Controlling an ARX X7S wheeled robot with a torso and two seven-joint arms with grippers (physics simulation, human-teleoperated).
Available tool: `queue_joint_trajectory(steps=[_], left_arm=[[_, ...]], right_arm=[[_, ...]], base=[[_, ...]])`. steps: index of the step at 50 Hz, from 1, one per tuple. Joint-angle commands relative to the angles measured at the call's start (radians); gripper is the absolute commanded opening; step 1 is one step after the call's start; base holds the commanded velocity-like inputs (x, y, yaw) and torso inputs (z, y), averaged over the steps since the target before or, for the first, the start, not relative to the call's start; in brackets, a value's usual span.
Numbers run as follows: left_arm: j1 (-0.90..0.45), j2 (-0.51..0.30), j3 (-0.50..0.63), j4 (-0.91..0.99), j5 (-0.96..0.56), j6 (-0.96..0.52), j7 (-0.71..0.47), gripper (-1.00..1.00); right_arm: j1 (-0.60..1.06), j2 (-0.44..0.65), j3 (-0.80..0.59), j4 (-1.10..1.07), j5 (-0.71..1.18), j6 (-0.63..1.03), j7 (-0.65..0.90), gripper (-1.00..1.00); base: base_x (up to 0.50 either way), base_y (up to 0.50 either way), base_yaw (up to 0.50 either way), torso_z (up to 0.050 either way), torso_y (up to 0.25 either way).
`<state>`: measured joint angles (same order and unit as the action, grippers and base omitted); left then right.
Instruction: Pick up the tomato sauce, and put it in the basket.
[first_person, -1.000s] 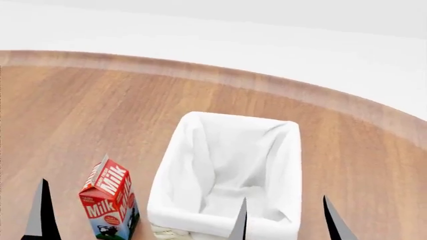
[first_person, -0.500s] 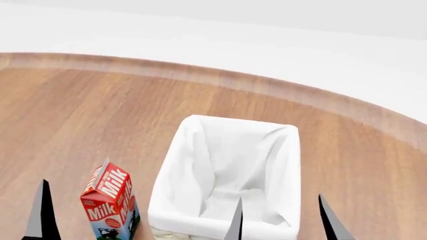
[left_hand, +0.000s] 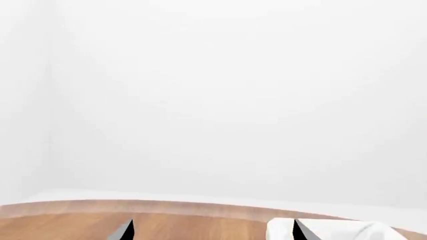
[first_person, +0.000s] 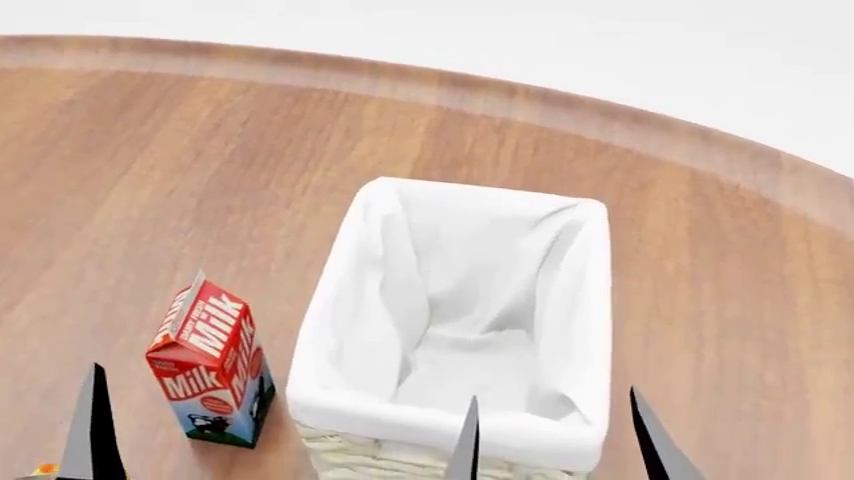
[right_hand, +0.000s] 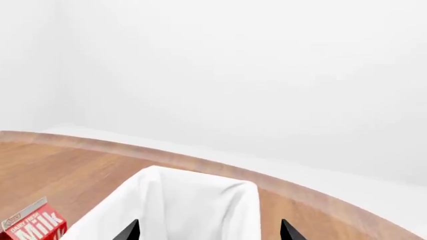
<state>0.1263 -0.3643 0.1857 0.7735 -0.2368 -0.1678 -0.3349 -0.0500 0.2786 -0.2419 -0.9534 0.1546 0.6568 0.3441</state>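
The basket (first_person: 461, 310) sits mid-desk (first_person: 160, 170), milk carton (first_person: 207, 365) just beside it. Right end effector (first_person: 554, 440) is spread wide, holding nothing; the left (left_hand: 210, 231) likewise. The sauce seems out of view.

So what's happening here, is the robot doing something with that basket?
Nothing is being handled yet. The basket, lined with white cloth, sits empty on the wooden table, with a milk carton standing beside it. Both grippers, left and right, are open and hold nothing, the right one near the basket's closest rim. No tomato sauce can is in view.
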Motion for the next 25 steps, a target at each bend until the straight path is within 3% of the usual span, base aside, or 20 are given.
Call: queue_joint_trajectory(steps=[1,21,25], left_arm=[[0.0,-0.003,0.005,-0.009,0.002,0.007,-0.003,1.0],[-0.015,0.0,0.008,-0.051,-0.008,0.019,-0.007,1.0],[-0.034,-0.003,0.029,-0.021,-0.044,-0.042,0.001,1.0]], right_arm=[[0.002,0.005,-0.006,0.001,0.004,-0.002,0.006,1.0],[0.002,0.016,-0.006,0.003,0.009,-0.002,0.019,1.0],[-0.002,0.021,0.008,-0.013,0.014,0.006,0.024,1.0]], base=[[0.0,0.0,0.0,0.048,-0.143],[0.0,0.0,0.0,0.048,-0.141],[0.0,0.0,0.0,0.048,-0.134]])
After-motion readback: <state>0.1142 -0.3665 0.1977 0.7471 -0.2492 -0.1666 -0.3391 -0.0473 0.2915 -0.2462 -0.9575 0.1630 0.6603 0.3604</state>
